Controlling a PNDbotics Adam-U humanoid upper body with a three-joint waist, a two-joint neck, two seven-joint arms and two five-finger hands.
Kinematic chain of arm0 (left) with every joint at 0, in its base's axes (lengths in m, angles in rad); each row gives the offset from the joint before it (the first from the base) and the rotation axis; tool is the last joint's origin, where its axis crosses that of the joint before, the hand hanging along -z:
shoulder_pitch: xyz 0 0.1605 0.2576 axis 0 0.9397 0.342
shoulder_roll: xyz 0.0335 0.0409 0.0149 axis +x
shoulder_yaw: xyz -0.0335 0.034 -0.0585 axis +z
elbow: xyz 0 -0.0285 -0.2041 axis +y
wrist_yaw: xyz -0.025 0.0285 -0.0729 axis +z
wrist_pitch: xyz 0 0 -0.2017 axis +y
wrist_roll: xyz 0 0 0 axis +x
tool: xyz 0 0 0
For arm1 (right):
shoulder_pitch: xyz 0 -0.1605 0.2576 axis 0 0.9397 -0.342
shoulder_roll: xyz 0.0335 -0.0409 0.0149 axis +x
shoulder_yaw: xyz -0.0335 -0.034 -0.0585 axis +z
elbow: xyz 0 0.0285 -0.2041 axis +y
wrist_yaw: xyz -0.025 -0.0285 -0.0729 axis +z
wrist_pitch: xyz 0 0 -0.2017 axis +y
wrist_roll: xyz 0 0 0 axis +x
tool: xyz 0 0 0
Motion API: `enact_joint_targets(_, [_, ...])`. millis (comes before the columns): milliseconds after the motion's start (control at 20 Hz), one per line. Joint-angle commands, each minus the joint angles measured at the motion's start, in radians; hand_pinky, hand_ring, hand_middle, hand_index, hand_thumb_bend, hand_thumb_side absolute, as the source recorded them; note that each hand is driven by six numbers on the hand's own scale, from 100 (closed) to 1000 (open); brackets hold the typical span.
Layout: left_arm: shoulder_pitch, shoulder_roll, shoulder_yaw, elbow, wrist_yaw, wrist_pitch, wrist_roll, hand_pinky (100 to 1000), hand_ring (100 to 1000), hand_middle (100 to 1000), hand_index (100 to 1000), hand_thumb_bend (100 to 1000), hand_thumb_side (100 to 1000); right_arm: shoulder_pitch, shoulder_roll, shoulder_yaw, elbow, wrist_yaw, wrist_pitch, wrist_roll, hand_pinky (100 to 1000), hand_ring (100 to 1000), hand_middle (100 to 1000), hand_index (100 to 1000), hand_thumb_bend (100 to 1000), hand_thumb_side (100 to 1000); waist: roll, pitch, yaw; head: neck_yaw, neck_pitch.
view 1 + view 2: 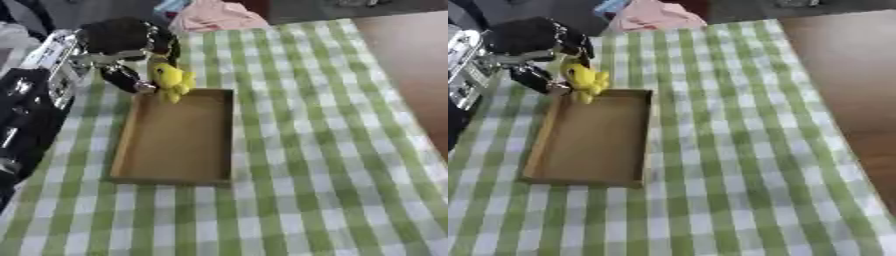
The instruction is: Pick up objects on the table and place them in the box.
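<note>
The left hand [131, 55] comes in over the far left corner of the table [332, 165], which is covered by a green-and-white checked cloth. Its fingers are curled round a small yellow toy [173, 80], and the toy hangs from them above the far edge of the box [140, 177].

The box is a shallow brown cardboard tray lying lengthways on the left half of the table. Its floor shows bare: nothing lies inside it.

Position of the toy: over the far wall of the box, at the far left corner of it, partly over the interior and partly over the rim (whether the toy touches the rim cannot be told from here).

Status of the task, as judged from the present layout:
- Pick-up: done for this one object.
- Placement: not yet done. The toy is held, not released.
- Remaining objects: none shows on the cloth. A pink bundle [219, 17] lies past the far edge of the table; its part in the task is unclear.

The right hand does not show in either view.
</note>
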Motion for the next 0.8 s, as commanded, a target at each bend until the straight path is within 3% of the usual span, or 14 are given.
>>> enact_joint_targets(50, [-0.002, 0.004, -0.004, -0.026, -0.007, -0.006, -0.022, 239, 586, 640, 626, 261, 100, -0.01, -0.015, -0.003, -0.018, -0.003, -0.001, -0.001, 704, 641, 537, 856, 100, 656, -0.009, -0.015, 0.0, -0.001, 0.008])
enact_joint_targets(600, [0.048, -0.048, -0.024, -0.027, -0.016, -0.033, -0.127, 276, 599, 650, 645, 301, 100, -0.008, -0.009, -0.003, -0.018, -0.001, 0.0, 0.0, 703, 641, 534, 856, 100, 657, -0.009, -0.011, -0.004, 0.002, 0.0])
enact_joint_targets(800, [0.057, -0.054, -0.031, -0.036, -0.03, -0.044, -0.161, 336, 619, 672, 674, 424, 100, -0.006, -0.008, -0.004, -0.018, 0.0, 0.001, -0.001, 703, 642, 533, 856, 100, 657, -0.01, -0.011, -0.004, 0.003, -0.001])
